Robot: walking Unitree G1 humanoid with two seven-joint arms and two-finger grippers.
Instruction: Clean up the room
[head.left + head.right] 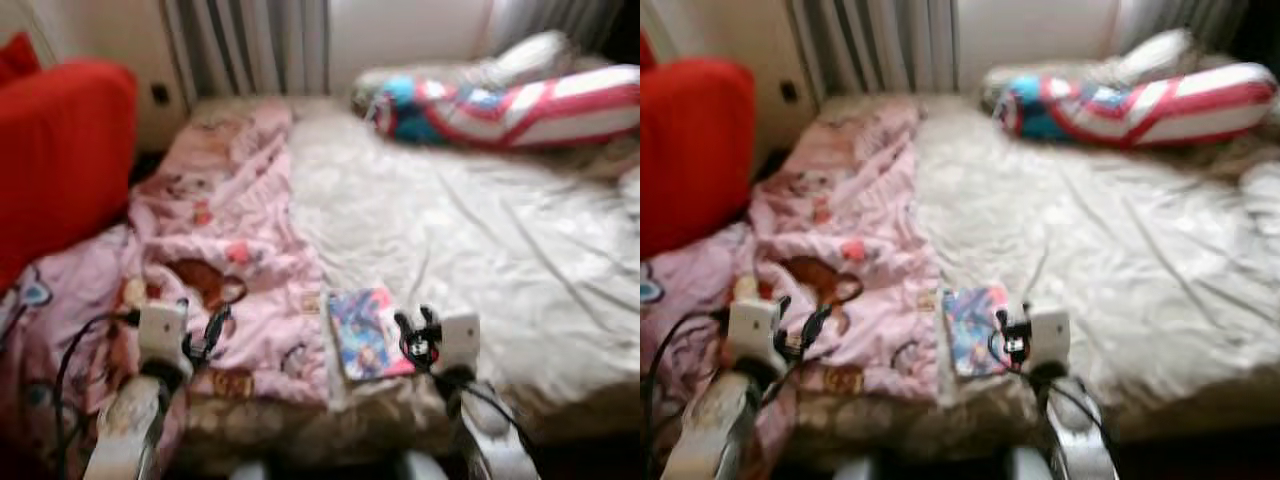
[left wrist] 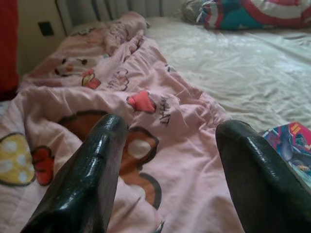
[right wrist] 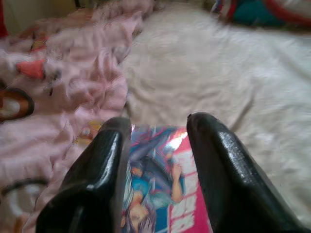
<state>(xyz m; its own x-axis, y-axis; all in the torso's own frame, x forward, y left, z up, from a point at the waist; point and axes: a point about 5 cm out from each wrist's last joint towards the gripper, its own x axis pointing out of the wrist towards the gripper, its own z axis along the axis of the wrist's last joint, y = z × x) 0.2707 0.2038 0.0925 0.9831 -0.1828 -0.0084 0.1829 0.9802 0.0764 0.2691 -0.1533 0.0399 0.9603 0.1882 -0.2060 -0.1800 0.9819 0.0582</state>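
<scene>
A colourful comic book (image 1: 365, 333) lies flat on the white sheet (image 1: 460, 230) near the bed's front edge, beside a crumpled pink cartoon blanket (image 1: 225, 240). My right gripper (image 1: 418, 338) is held open at the book's right edge; in the right wrist view the book (image 3: 160, 189) shows between and beyond the two fingers (image 3: 221, 165). My left gripper (image 1: 205, 335) hangs open over the pink blanket (image 2: 146, 126), with nothing between its fingers (image 2: 92, 174). The comic's corner (image 2: 294, 145) shows in the left wrist view.
A red, white and blue pillow (image 1: 510, 105) lies at the head of the bed, with a pale pillow (image 1: 520, 55) behind it. A red cushion or chair (image 1: 55, 150) stands left of the bed. Striped curtains (image 1: 250, 45) hang behind.
</scene>
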